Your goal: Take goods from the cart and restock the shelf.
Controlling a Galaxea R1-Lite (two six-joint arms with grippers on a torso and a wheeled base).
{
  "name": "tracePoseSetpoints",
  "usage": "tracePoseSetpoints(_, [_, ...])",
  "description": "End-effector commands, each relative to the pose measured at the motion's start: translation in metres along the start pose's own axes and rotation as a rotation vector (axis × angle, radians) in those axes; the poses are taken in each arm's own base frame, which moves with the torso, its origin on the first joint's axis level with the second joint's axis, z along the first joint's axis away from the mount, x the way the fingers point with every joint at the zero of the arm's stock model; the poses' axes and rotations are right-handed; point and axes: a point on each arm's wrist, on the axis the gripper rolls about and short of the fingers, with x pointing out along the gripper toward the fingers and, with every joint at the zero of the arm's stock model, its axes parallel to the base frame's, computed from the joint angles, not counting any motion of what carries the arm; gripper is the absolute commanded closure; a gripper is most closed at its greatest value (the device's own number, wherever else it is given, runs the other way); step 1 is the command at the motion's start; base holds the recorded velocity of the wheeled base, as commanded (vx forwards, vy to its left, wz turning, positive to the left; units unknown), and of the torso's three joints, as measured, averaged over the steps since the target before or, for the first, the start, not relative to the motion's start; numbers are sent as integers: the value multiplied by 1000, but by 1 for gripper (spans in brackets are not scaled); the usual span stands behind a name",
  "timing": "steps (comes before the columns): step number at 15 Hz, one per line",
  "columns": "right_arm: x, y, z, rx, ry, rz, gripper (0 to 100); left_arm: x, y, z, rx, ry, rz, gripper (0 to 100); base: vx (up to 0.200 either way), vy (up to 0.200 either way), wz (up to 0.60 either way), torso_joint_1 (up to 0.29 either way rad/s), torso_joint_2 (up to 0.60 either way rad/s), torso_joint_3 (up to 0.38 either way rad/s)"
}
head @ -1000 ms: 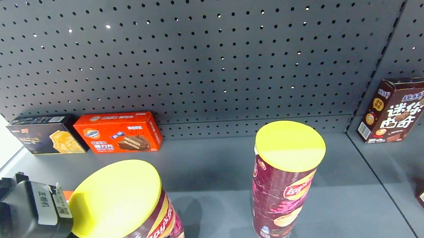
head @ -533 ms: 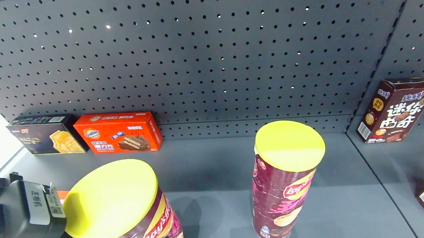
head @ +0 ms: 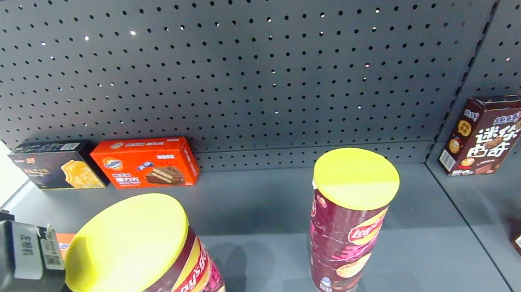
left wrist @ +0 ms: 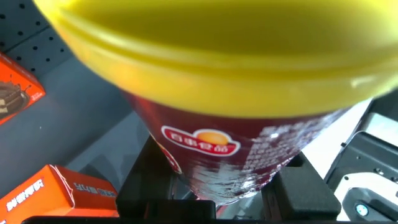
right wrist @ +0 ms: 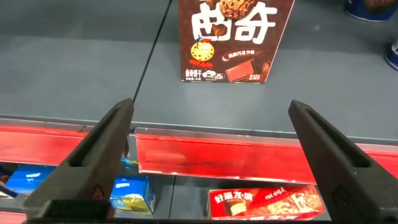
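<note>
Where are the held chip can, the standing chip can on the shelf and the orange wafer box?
held chip can [head: 126, 247], head view, yellow lid.
standing chip can [head: 342, 253], head view, maroon side.
orange wafer box [head: 144, 170], head view, front face.

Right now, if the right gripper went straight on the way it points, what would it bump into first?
Probably the brown cookie box standing on the shelf: it sits ahead of the right gripper, between its open jaws. Depth is hard to judge.

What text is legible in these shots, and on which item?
Print located, not transcribed.
Held can: logo, legible.
Standing can: same logo, legible.
Rear orange box: characters, small.
Black box: too small.
Rear brown box: large characters; barcode digits too small.
</note>
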Motion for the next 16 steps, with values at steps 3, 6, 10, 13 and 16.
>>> tracePoseSetpoints(3, [0, 0, 0, 0, 2, -1, 0, -2, 0, 2, 0, -16, -18, 100, 0, 0, 0, 0, 0, 0])
tracePoseSetpoints(6, [0, 0, 0, 1, 3, -1, 0, -6, 2, 16, -2, -63, -12, 100, 0, 0, 0, 0, 0, 0])
tracePoseSetpoints(10, [0, 0, 0, 0, 3, -1, 0, 10, 6, 54, -1, -118, -19, 100, 0, 0, 0, 0, 0, 0])
tracePoseSetpoints(13, [0, 0, 0, 1, 2, -1, 0, 24, 13, 69, -6, -93, -49, 100, 0, 0, 0, 0, 0, 0])
tracePoseSetpoints(16, [0, 0, 0, 1, 3, -1, 0, 53, 24, 63, -9, -32, -39, 100, 0, 0, 0, 0, 0, 0])
